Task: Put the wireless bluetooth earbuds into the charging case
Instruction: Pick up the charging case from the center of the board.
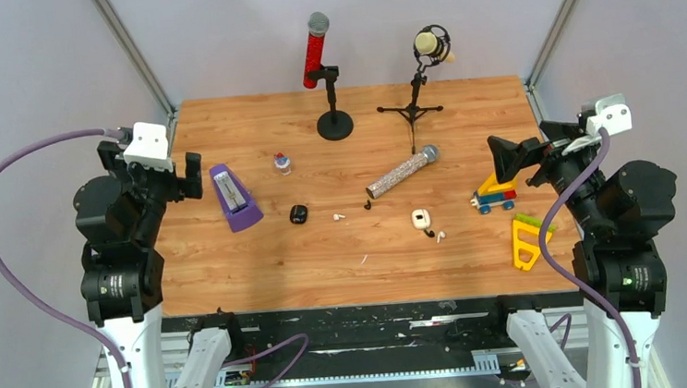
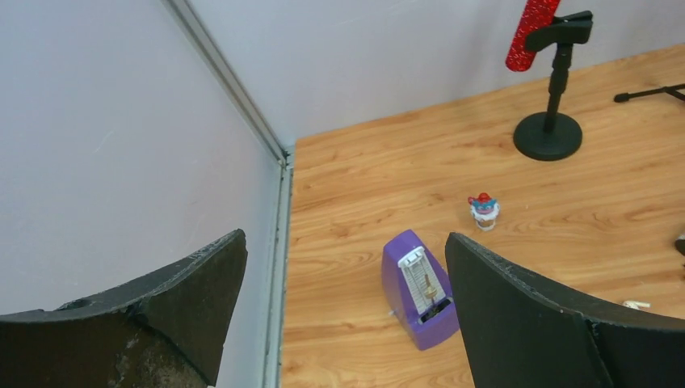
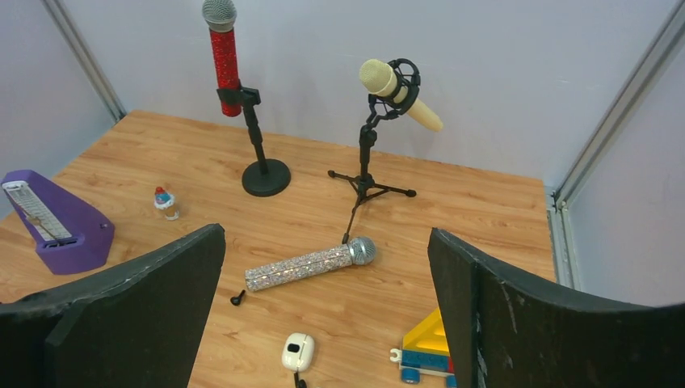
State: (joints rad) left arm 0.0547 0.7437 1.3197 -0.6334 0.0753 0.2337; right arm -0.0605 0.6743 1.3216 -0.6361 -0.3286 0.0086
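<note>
A white charging case point(image 1: 421, 217) lies on the wooden table right of centre, and a black case point(image 1: 299, 214) lies left of centre. A white earbud point(image 1: 339, 217) and a black earbud point(image 1: 367, 204) lie between them. Another white earbud point(image 1: 439, 236) lies just in front of the white case. My left gripper point(image 1: 189, 178) is open and empty above the table's left edge. My right gripper point(image 1: 508, 156) is open and empty above the right side. The right wrist view shows the white case point(image 3: 298, 352) and the black earbud point(image 3: 237, 298) between my open fingers point(image 3: 327, 234).
A purple metronome point(image 1: 235, 199) stands at the left, with a small toy figure point(image 1: 282, 164) near it. A glitter microphone point(image 1: 401, 172) lies at centre. Two microphones on stands point(image 1: 334, 125) point(image 1: 411, 110) are at the back. A brick toy car point(image 1: 495, 196) and a yellow triangle piece point(image 1: 526, 242) lie at the right.
</note>
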